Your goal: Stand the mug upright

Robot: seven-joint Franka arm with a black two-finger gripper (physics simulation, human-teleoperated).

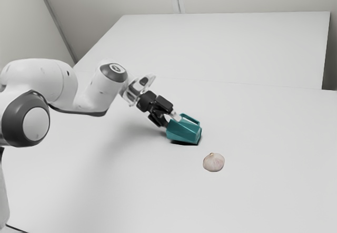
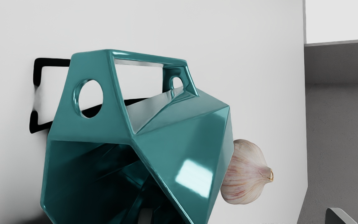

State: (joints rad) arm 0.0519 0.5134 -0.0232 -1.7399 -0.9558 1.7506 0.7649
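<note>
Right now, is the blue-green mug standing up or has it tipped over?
Tipped over. The wrist view looks sideways into the mug; its open mouth faces the gripper instead of straight up.

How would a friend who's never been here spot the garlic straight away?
Find the big pale table, where the white arm comes in from the exterior view's left toward an angular teal mug lying on its side. Beyond the mug, toward that view's lower right, sits the garlic. It is a rounded, cream-colored bulb streaked with pink, unlike the shiny, flat-sided mug.
</note>
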